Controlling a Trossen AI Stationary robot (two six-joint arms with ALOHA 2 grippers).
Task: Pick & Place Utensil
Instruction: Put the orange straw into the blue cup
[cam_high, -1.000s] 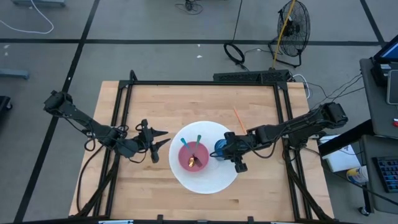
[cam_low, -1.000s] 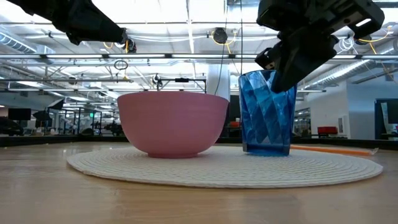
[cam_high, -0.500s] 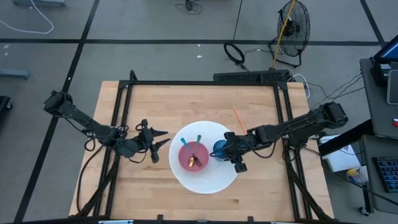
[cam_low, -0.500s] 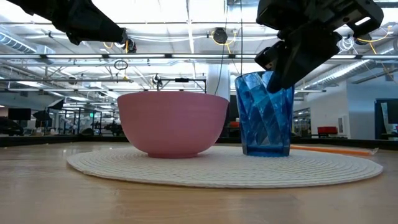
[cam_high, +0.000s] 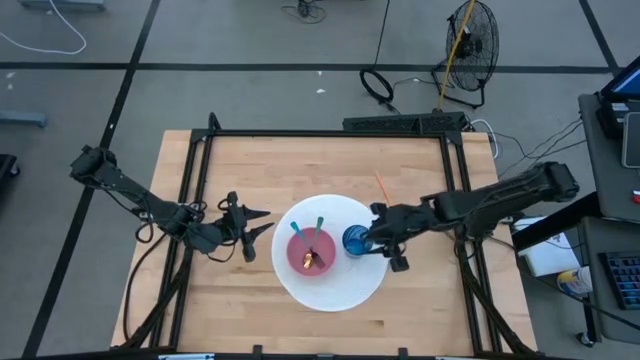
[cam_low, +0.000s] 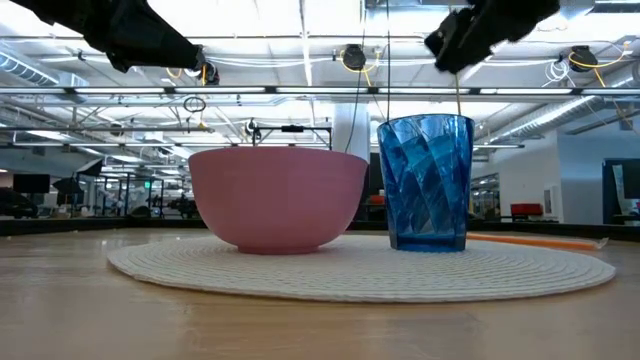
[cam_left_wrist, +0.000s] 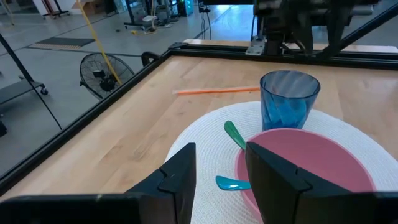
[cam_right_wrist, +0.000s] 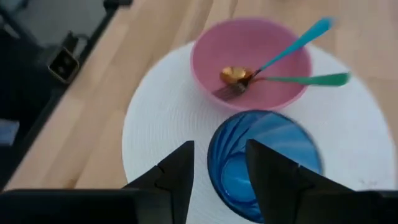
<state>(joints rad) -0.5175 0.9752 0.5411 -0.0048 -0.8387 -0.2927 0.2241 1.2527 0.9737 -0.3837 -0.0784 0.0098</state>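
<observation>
A pink bowl (cam_high: 311, 252) stands on a round white placemat (cam_high: 330, 288) and holds utensils. A teal-handled one (cam_right_wrist: 298, 38) and a green-handled one (cam_right_wrist: 311, 79) lean on its rim, with a gold spoon head (cam_right_wrist: 235, 76) at the bottom. A blue faceted cup (cam_high: 355, 240) stands upright on the mat, right of the bowl. My right gripper (cam_high: 380, 240) is open and hangs just right of and above the cup (cam_low: 425, 180), touching nothing. My left gripper (cam_high: 255, 231) is open, left of the mat, pointing at the bowl (cam_left_wrist: 305, 165).
An orange stick (cam_high: 384, 187) lies on the wood beyond the mat toward the far right. A black frame (cam_high: 320, 133) borders the tabletop. Bare wood lies along the near edge and the far side. A floor fan (cam_high: 470, 35) stands beyond the table.
My right gripper has let go of the blue cup's rim and risen above it. The cup, nudged slightly toward the bowl and tilted a moment ago, now stands upright on the mat.
</observation>
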